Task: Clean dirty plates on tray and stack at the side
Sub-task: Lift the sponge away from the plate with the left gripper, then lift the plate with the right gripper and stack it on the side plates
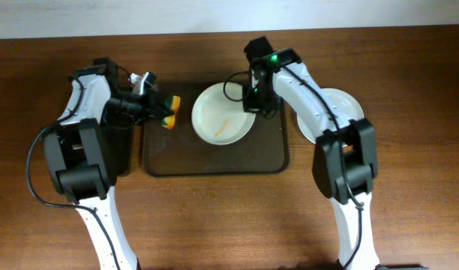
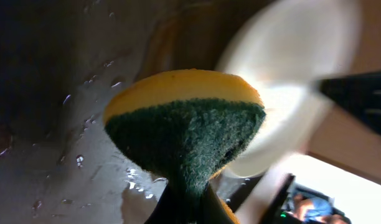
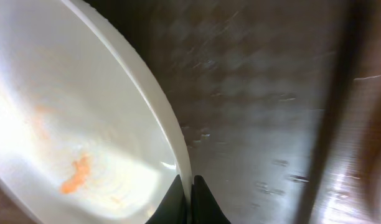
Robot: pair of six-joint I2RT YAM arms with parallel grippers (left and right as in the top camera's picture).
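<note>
A white plate (image 1: 220, 114) with an orange smear is held up over the dark brown tray (image 1: 214, 159), toward its upper middle. My right gripper (image 1: 253, 97) is shut on this plate's right rim; the right wrist view shows the rim (image 3: 172, 134) between the fingers (image 3: 190, 200) and the smear (image 3: 75, 174) inside. My left gripper (image 1: 158, 106) is shut on a yellow and green sponge (image 1: 170, 111) over the tray's left end; the sponge (image 2: 187, 127) fills the left wrist view, with the plate (image 2: 290, 74) blurred beyond. A white plate lies on the table right of the tray.
A smaller black tray (image 1: 118, 142) lies under my left arm, left of the brown tray. The brown tray's surface (image 2: 47, 155) is wet with droplets. The wooden table (image 1: 214, 217) spreads in front.
</note>
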